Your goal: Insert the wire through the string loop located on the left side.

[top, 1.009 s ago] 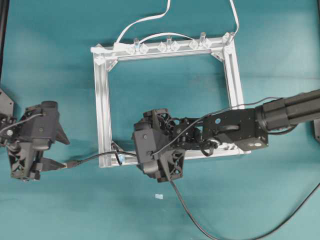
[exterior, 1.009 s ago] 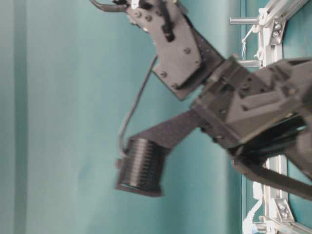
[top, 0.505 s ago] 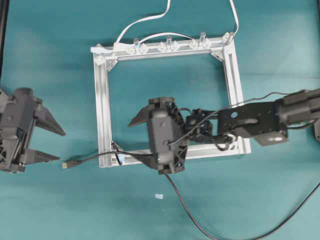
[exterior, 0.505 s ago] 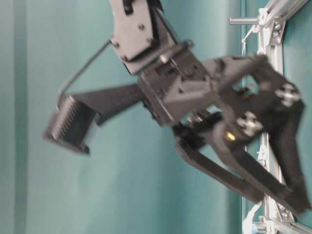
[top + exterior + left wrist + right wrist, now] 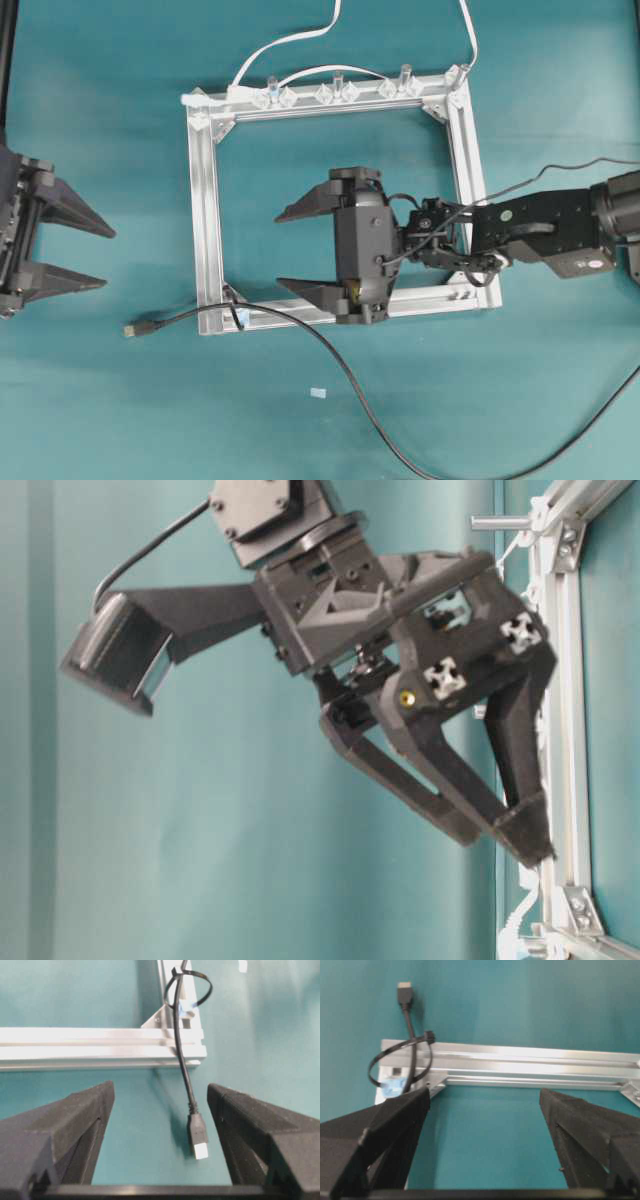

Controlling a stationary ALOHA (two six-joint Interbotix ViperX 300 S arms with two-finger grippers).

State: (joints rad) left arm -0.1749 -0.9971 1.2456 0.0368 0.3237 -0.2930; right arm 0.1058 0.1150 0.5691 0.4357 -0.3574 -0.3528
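Note:
The black wire (image 5: 300, 330) runs from the lower right of the overhead view through the string loop (image 5: 236, 312) at the frame's lower-left corner, and its plug (image 5: 132, 328) lies on the cloth left of the frame. The left wrist view shows the wire (image 5: 181, 1050) passing through the dark loop (image 5: 205, 991) and the plug (image 5: 198, 1135) lying free. My left gripper (image 5: 98, 257) stands open at the left edge, apart from the plug. My right gripper (image 5: 288, 250) is open over the frame's inside, holding nothing. The loop (image 5: 382, 1060) and plug (image 5: 404, 991) show in the right wrist view too.
The silver square frame (image 5: 206, 200) lies on the teal cloth, with clear clips (image 5: 336, 92) and white cables (image 5: 290, 40) along its far bar. A small pale scrap (image 5: 318, 392) lies below the frame. The right arm (image 5: 540, 225) reaches in across the frame's right bar.
My left gripper let go of the plug and drew back to the left edge. My right gripper moved right and up over the frame's inside.

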